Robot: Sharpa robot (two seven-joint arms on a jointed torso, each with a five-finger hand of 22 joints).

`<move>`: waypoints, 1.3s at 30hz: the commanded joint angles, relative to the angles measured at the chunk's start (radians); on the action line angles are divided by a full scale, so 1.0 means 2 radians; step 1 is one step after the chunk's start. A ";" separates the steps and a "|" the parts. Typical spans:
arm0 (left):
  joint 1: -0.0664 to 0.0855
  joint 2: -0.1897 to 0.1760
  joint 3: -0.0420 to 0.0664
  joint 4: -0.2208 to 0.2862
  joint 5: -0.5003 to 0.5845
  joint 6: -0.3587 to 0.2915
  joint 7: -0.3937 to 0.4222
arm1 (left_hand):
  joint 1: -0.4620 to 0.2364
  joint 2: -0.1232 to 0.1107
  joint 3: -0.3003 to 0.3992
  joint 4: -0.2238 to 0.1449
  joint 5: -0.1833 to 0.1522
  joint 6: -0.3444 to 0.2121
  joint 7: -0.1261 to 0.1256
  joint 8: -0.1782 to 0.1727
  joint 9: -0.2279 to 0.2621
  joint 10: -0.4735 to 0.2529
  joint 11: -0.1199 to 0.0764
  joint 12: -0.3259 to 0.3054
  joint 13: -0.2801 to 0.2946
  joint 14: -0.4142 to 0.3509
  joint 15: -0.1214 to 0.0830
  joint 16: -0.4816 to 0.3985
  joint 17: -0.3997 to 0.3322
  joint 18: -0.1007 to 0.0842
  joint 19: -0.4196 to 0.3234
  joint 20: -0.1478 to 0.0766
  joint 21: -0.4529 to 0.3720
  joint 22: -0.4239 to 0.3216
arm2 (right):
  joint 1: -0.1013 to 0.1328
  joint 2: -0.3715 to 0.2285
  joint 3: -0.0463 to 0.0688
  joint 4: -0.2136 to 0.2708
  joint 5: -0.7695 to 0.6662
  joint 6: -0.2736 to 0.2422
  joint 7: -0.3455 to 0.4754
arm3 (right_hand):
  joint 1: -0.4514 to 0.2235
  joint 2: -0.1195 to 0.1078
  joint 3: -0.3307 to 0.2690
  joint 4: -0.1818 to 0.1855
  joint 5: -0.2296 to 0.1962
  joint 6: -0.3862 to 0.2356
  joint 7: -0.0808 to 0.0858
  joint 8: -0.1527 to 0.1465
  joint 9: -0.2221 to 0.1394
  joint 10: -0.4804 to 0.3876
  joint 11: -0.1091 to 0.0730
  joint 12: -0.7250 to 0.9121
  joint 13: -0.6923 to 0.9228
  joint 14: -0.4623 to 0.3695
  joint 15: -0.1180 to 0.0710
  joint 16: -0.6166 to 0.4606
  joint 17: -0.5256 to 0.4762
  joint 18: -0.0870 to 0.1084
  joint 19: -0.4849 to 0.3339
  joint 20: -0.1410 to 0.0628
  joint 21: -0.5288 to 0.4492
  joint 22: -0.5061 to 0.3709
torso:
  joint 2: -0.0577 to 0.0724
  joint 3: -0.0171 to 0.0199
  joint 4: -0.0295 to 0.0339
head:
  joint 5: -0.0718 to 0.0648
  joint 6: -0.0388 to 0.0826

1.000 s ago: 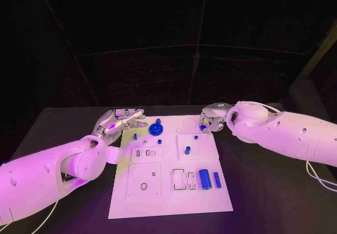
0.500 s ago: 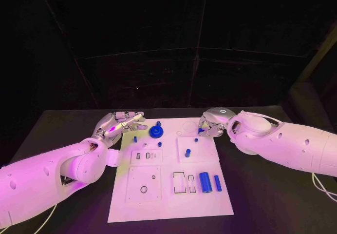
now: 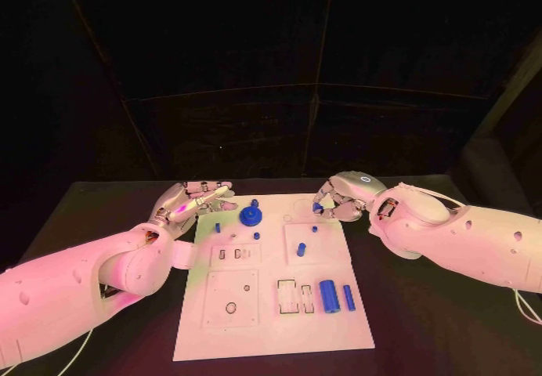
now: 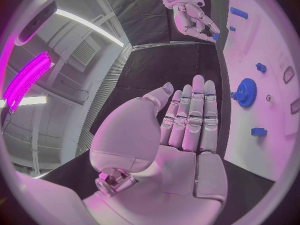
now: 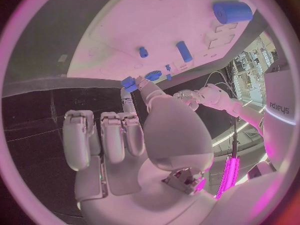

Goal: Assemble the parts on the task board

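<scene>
The right hand [image 3: 337, 199] pinched a small blue plastic part [image 5: 128, 82] above the white task board [image 3: 275, 325]; the left hand [image 3: 189, 197] was open, holding nothing.

black table [image 3: 429, 313], dark panelled wall [image 3: 271, 125]

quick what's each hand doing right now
Left hand: open, fingers straight, holding nothing.
Right hand: pinching a small blue plastic part at its fingertips.
</scene>
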 commanded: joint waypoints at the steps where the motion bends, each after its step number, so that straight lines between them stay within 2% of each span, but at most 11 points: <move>1: 0.001 0.003 0.000 -0.003 -0.004 0.005 0.002 | -0.005 -0.005 0.007 -0.001 0.002 0.001 0.002 -0.003 0.000 0.002 0.002 -0.002 0.000 0.004 0.000 -0.002 0.001 0.003 0.002 0.002 -0.003 -0.001 | 0.001 -0.003 0.002 0.011 0.046 -0.040 0.016 | 0.005 -0.001 0.003 0.000 0.004 0.010 -0.009 -0.001 0.000 0.051 -0.003 0.001 0.132 0.053 -0.002 0.001 0.132 -0.004 0.053 -0.002 0.002 0.132 | -0.005 -0.0011 0.0005 | 0.002 0.000; 4: 0.001 0.007 -0.001 -0.007 -0.004 0.006 0.000 | -0.009 -0.008 0.010 0.000 0.002 0.000 0.003 -0.003 0.000 0.001 0.003 -0.002 0.000 0.005 0.000 -0.003 0.002 0.003 0.002 0.002 -0.004 -0.001 | 0.001 -0.006 0.003 0.026 0.075 -0.052 0.031 | 0.006 -0.003 0.004 -0.001 0.005 0.010 -0.009 -0.002 0.000 0.051 -0.003 0.001 0.132 0.053 -0.002 0.001 0.132 -0.004 0.053 -0.002 0.002 0.132 | -0.008 -0.0013 0.0009 | 0.003 0.001; 9: 0.001 0.015 -0.009 -0.009 0.006 0.012 -0.009 | -0.024 -0.014 0.013 0.006 0.002 -0.001 0.003 -0.004 0.000 0.000 0.004 -0.002 0.000 0.008 0.001 -0.003 0.005 0.003 0.003 0.003 -0.003 -0.001 | 0.001 -0.007 0.004 0.058 0.125 -0.074 0.068 | 0.008 -0.004 0.006 -0.002 0.007 0.008 -0.008 -0.004 -0.001 0.051 -0.002 0.001 0.132 0.053 -0.002 0.001 0.132 -0.004 0.053 -0.002 0.002 0.132 | -0.013 -0.0013 0.0006 | 0.009 0.002; 16: 0.001 0.028 -0.017 -0.005 0.033 0.026 -0.032 | -0.067 -0.016 -0.001 0.033 0.001 -0.003 -0.001 -0.004 0.000 0.000 -0.001 0.000 0.002 0.049 -0.008 0.027 0.025 0.004 0.035 -0.005 0.013 0.005 | 0.001 0.000 0.004 0.093 0.168 -0.092 0.103 | 0.013 -0.005 0.011 -0.004 0.016 0.007 -0.007 -0.006 -0.001 0.051 -0.001 0.001 0.132 0.053 -0.001 0.001 0.132 -0.004 0.053 -0.002 0.002 0.132 | -0.019 -0.0021 0.0013 | 0.015 0.003; 20: 0.001 0.035 -0.023 -0.004 0.040 0.043 -0.058 | -0.102 -0.010 -0.023 0.060 0.002 -0.010 -0.003 -0.005 0.000 -0.014 -0.002 -0.002 0.001 0.071 -0.013 0.064 0.048 0.003 0.059 -0.013 0.030 0.012 | 0.001 0.008 0.003 0.105 0.184 -0.093 0.115 | 0.017 -0.009 0.014 -0.008 0.020 0.006 -0.006 -0.008 -0.001 0.051 0.000 0.001 0.132 0.053 -0.001 0.001 0.132 -0.004 0.053 -0.002 0.002 0.132 | -0.024 -0.0028 0.0033 | 0.019 0.001; 24: 0.001 0.040 -0.026 -0.002 0.042 0.056 -0.077 | -0.120 -0.014 -0.054 0.072 0.002 -0.024 -0.004 -0.005 0.000 -0.033 -0.004 0.003 0.000 0.079 -0.018 0.102 0.072 0.002 0.079 -0.018 0.044 0.019 | 0.000 0.013 0.003 0.113 0.191 -0.092 0.123 | 0.018 -0.011 0.014 -0.009 0.019 0.006 -0.005 -0.008 -0.001 0.051 0.000 0.001 0.132 0.053 0.000 0.001 0.132 -0.004 0.053 -0.001 0.002 0.132 | -0.026 -0.0030 0.0047 | 0.025 0.001; 26: 0.001 0.044 -0.028 -0.001 0.047 0.060 -0.086 | -0.142 -0.013 -0.081 0.092 0.002 -0.033 -0.006 -0.005 0.000 -0.036 -0.006 0.009 0.001 0.090 -0.022 0.131 0.090 0.003 0.093 -0.023 0.057 0.025 | 0.000 0.016 0.003 0.116 0.193 -0.092 0.128 | 0.019 -0.011 0.015 -0.010 0.019 0.006 -0.005 -0.008 -0.001 0.051 0.000 0.001 0.132 0.053 0.000 0.001 0.132 -0.004 0.053 -0.001 0.002 0.132 | -0.027 -0.0028 0.0060 | 0.028 0.000; 33: 0.002 0.051 -0.033 0.004 0.059 0.077 -0.107 | -0.180 0.009 -0.137 0.149 0.002 -0.017 -0.016 0.014 0.005 0.022 -0.020 0.070 0.025 0.091 -0.034 0.223 0.146 0.002 0.115 -0.036 0.092 0.046 | -0.001 0.027 0.003 0.117 0.196 -0.088 0.132 | 0.019 -0.011 0.015 -0.010 0.019 0.006 -0.005 -0.008 -0.001 0.051 0.000 0.001 0.132 0.053 0.000 0.001 0.132 -0.004 0.053 -0.001 0.002 0.132 | -0.027 -0.0032 0.0056 | 0.031 -0.001; 34: 0.002 0.051 -0.033 0.005 0.060 0.081 -0.111 | -0.185 0.013 -0.144 0.151 0.002 -0.013 -0.017 0.018 0.005 0.032 -0.023 0.084 0.032 0.093 -0.037 0.246 0.163 0.002 0.117 -0.038 0.098 0.049 | -0.001 0.028 0.003 0.116 0.196 -0.088 0.132 | 0.019 -0.011 0.015 -0.010 0.019 0.006 -0.005 -0.008 -0.001 0.051 0.000 0.001 0.132 0.053 0.000 0.001 0.132 -0.004 0.053 -0.001 0.002 0.132 | -0.027 -0.0032 0.0058 | 0.031 -0.001; 36: 0.002 0.053 -0.034 0.006 0.062 0.090 -0.116 | -0.198 0.020 -0.157 0.150 0.002 -0.005 -0.024 0.025 0.006 0.058 -0.029 0.117 0.051 0.110 -0.044 0.327 0.233 0.002 0.127 -0.043 0.113 0.058 | -0.002 0.031 0.003 0.115 0.196 -0.086 0.132 | 0.019 -0.011 0.015 -0.010 0.019 0.006 -0.005 -0.008 -0.001 0.051 0.000 0.001 0.132 0.053 0.000 0.001 0.132 -0.004 0.053 -0.001 0.002 0.132 | -0.027 -0.0026 0.0061 | 0.031 -0.002; 39: 0.002 0.055 -0.034 0.008 0.071 0.104 -0.122 | -0.218 0.032 -0.185 0.149 0.003 0.010 -0.034 0.038 0.009 0.087 -0.043 0.200 0.105 0.140 -0.055 0.484 0.375 0.003 0.144 -0.056 0.151 0.081 | -0.002 0.035 0.003 0.112 0.196 -0.084 0.132 | 0.019 -0.012 0.015 -0.010 0.019 0.006 -0.005 -0.009 -0.001 0.051 0.000 0.001 0.132 0.053 0.000 0.001 0.132 -0.004 0.053 -0.001 0.002 0.132 | -0.027 -0.0025 0.0058 | 0.030 -0.002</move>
